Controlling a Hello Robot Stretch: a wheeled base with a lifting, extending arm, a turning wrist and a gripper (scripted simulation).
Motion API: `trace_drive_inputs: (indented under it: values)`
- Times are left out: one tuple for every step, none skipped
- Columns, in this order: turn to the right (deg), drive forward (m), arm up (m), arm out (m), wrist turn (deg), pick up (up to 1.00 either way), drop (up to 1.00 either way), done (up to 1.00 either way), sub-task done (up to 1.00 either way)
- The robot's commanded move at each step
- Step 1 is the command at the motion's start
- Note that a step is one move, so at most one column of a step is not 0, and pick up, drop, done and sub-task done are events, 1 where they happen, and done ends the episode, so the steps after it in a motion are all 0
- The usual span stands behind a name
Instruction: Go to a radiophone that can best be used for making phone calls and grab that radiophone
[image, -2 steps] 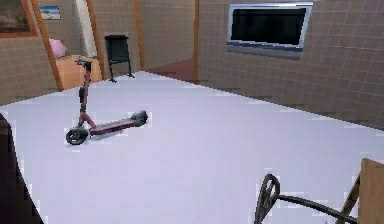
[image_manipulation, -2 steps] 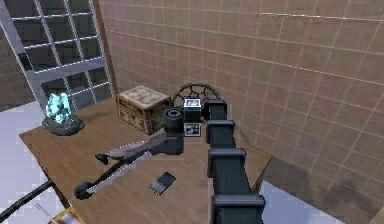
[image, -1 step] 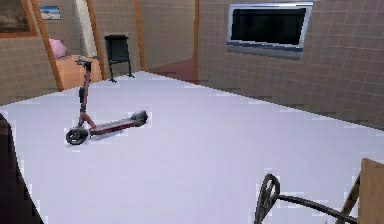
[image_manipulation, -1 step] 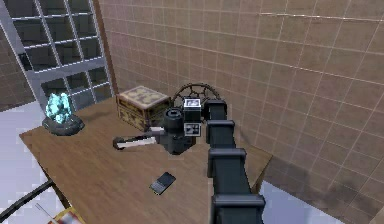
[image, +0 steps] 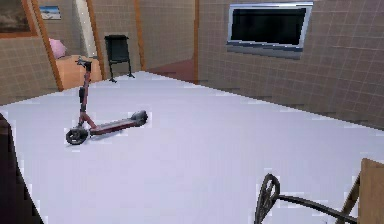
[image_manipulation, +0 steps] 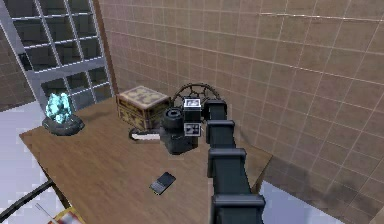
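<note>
A small dark flat handset (image_manipulation: 163, 183) lies on the wooden table (image_manipulation: 100, 170) in the arm side view, near its front edge. My arm (image_manipulation: 232, 175) reaches up over the table from the bottom edge. The gripper (image_manipulation: 172, 132) stands past the handset, close to a wooden crate (image_manipulation: 143, 107), with a small white thing (image_manipulation: 150, 137) lying on the tabletop at its far end. I cannot tell whether the gripper holds anything.
A blue crystal-like ornament (image_manipulation: 60, 110) stands at the table's left end and a round dark wheel-shaped object (image_manipulation: 200, 92) stands behind the gripper. Ahead, a scooter (image: 100, 122) stands on pale floor, with a wall screen (image: 268, 25), a dark stand (image: 118, 52) and a chair (image: 300, 205) nearby.
</note>
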Motion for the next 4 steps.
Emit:
trace_drive_inputs:
  values:
    - [0.0, 0.0, -0.3, 0.0, 0.0, 0.0, 0.0, 0.0, 0.0]
    - [0.0, 0.0, 0.0, 0.0, 0.0, 1.0, 0.0, 0.0, 0.0]
    - [0.0, 0.0, 0.1, 0.0, 0.0, 0.0, 0.0, 0.0, 0.0]
    - [0.0, 0.0, 0.0, 0.0, 0.0, 0.0, 0.0, 1.0, 0.0]
